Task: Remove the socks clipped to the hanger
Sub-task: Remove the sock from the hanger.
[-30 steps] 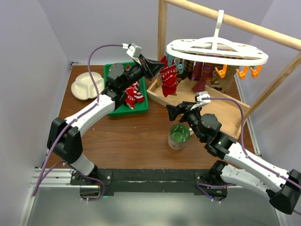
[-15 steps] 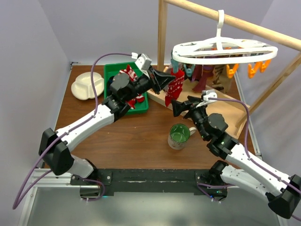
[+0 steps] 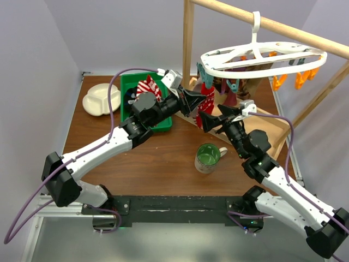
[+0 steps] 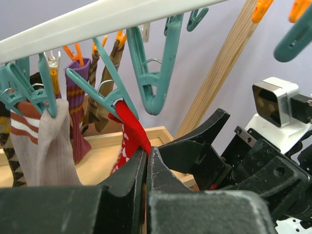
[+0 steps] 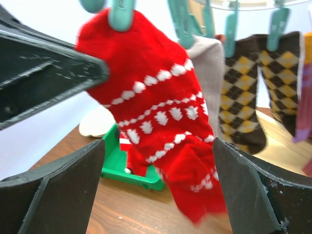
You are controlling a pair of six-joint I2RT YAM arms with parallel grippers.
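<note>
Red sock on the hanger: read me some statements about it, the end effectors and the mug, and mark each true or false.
1. The left end effector is shut on the red sock. True.
2. The red sock has come off its clip. False: a teal clip grips its top edge.
3. The right end effector is clamped on a checkered sock. False: it is open and holds nothing.
4. The green mug stands upright on the table. True.
</note>
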